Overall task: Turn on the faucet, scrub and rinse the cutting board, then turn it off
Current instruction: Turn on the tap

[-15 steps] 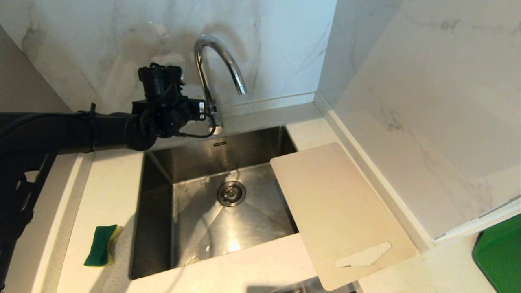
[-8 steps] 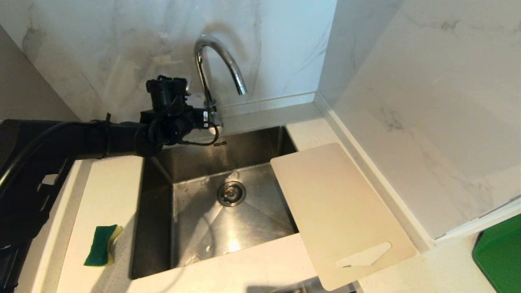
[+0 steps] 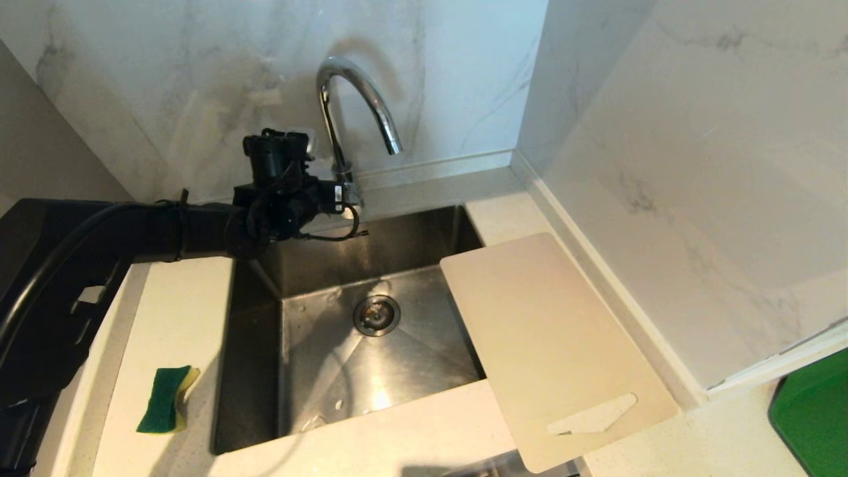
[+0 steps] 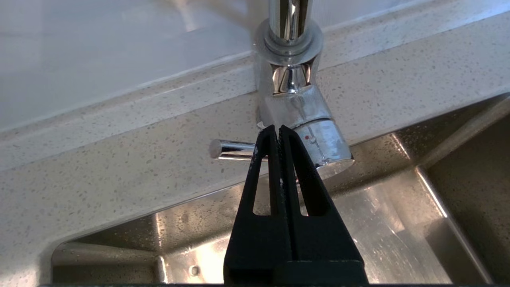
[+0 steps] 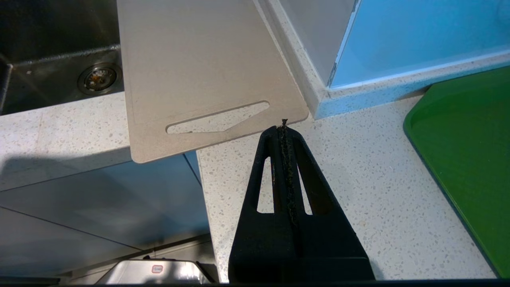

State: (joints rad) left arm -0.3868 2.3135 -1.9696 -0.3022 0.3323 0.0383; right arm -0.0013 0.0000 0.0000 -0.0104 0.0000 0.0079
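Observation:
The chrome faucet rises behind the sink, and no water shows at its spout. My left gripper is shut and empty, its tips right in front of the faucet's base, crossing over the thin side lever. Whether they touch the lever I cannot tell. The pale beige cutting board lies flat on the counter right of the sink, one corner over the basin, its handle cutout toward me. My right gripper hangs shut and empty above the counter, near the board's handle end.
A green and yellow sponge lies on the counter left of the steel sink. A green tray sits at the far right. Marble walls close in behind the faucet and along the right of the board.
My left arm has dropped lower and shifted right, bringing the shut gripper closer to the faucet's base. The board and sponge have not moved.

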